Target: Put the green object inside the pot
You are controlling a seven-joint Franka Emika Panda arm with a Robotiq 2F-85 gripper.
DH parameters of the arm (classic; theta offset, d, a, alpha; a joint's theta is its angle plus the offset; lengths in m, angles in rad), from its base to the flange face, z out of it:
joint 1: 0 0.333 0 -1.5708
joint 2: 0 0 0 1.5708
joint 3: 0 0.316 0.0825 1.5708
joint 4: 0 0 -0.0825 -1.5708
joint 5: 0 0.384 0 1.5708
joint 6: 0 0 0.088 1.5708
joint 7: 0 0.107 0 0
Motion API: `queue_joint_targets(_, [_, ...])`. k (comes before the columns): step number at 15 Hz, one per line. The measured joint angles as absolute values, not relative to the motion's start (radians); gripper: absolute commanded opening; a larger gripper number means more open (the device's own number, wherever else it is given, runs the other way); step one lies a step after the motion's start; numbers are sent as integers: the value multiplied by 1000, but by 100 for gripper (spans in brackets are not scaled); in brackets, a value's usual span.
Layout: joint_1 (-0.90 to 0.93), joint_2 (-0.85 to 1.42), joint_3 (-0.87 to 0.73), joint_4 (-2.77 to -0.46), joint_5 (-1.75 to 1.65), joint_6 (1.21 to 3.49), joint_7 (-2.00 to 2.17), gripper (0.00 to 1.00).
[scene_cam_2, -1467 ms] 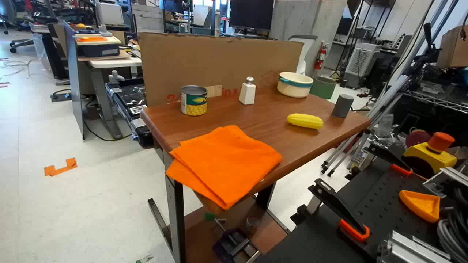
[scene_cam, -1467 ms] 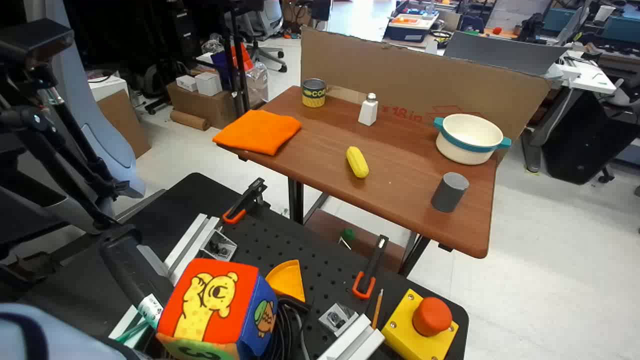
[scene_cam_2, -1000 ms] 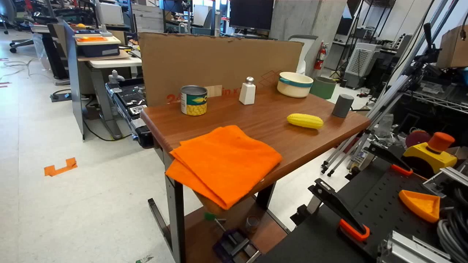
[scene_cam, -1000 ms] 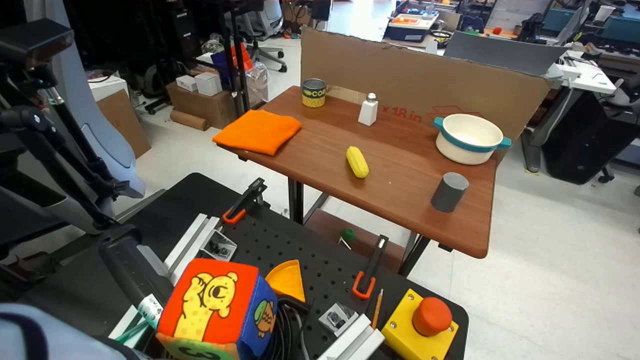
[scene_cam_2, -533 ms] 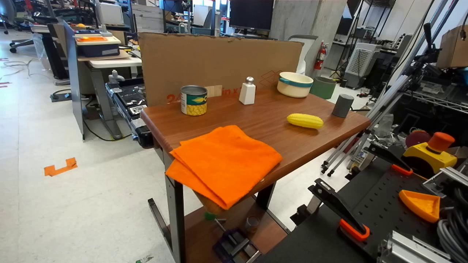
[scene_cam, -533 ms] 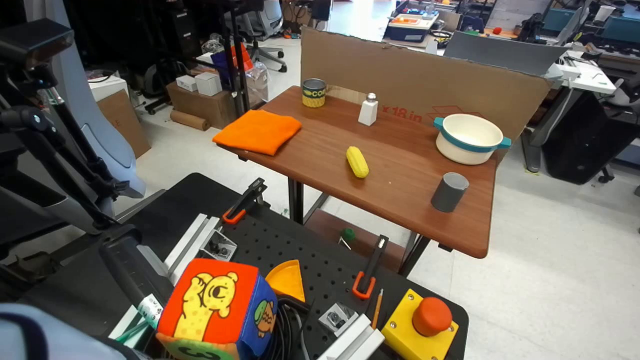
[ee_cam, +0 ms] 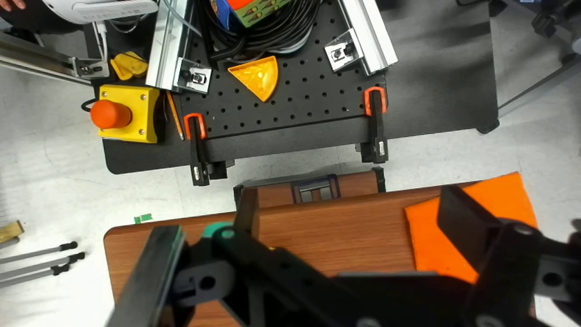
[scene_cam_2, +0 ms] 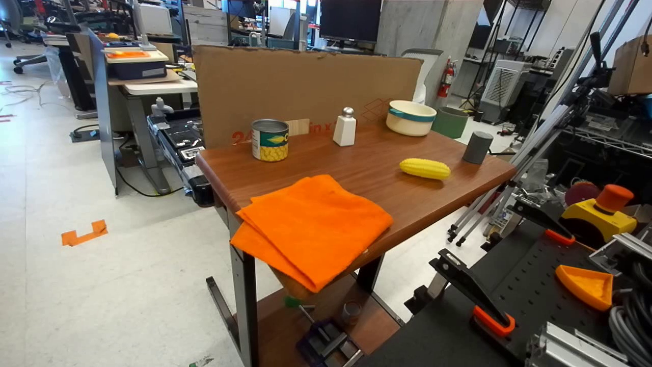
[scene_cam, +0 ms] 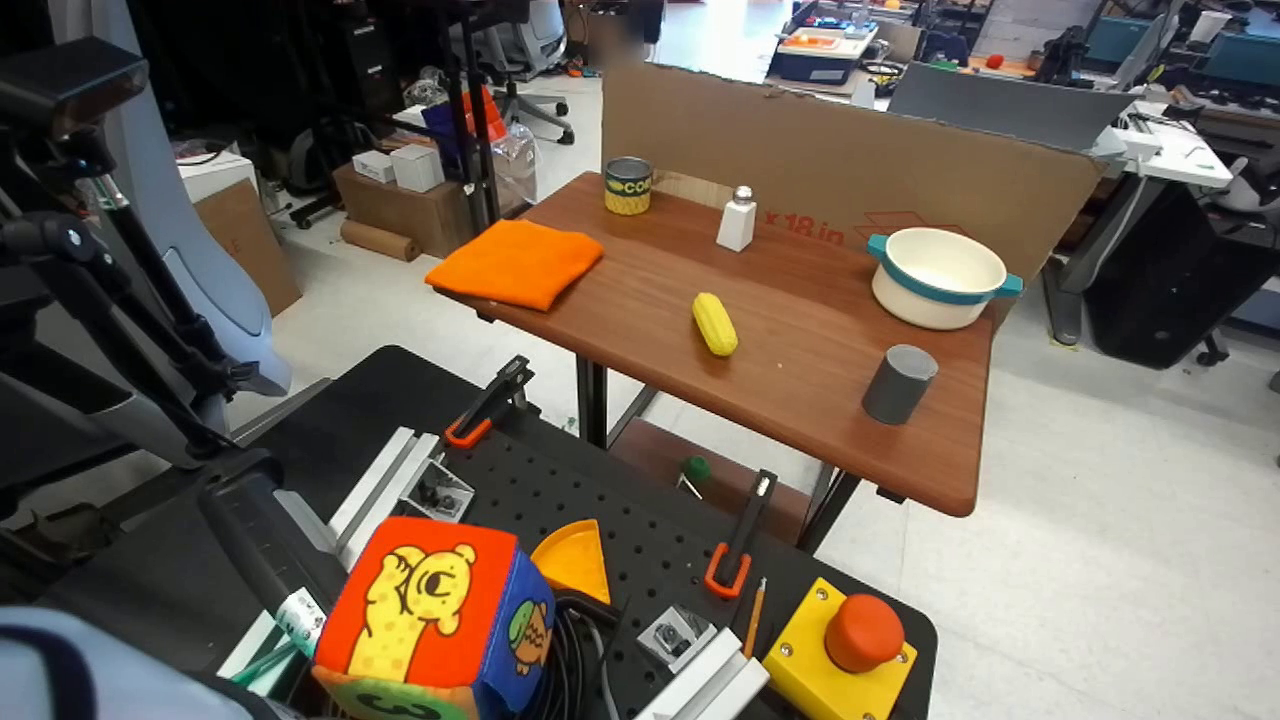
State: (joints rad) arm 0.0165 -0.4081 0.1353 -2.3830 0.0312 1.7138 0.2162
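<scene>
The green object (scene_cam: pixel 900 385) is a dark grey cylinder standing upright near the table's end; it also shows in an exterior view (scene_cam_2: pixel 478 148). The pot (scene_cam: pixel 920 306) is a cream bowl with a teal band and handles, standing upright behind the cylinder and apart from it; it also shows in an exterior view (scene_cam_2: pixel 407 125). My gripper (ee_cam: pixel 349 209) shows only in the wrist view. Its fingers are wide apart with nothing between them, above the table. A teal-green patch peeks out behind the left finger; I cannot tell what it is. The pot does not show in the wrist view.
On the brown table (scene_cam: pixel 810 340) lie a yellow corn cob (scene_cam: pixel 715 325) and an orange cloth (scene_cam: pixel 520 265). A corn can (scene_cam: pixel 628 187) and white shaker (scene_cam: pixel 737 222) stand before the cardboard wall (scene_cam: pixel 840 160). A black bench (ee_cam: pixel 299 91) runs along the table's front edge, across a gap.
The cylinder, pot and other table objects have not moved. A dark blurred patch now shows above the cardboard's left end in an exterior view.
</scene>
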Motion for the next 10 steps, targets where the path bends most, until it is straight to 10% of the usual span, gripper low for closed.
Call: queue_joint_targets(10, [-45, -273, 29, -2398, -67, 1992, 157, 100])
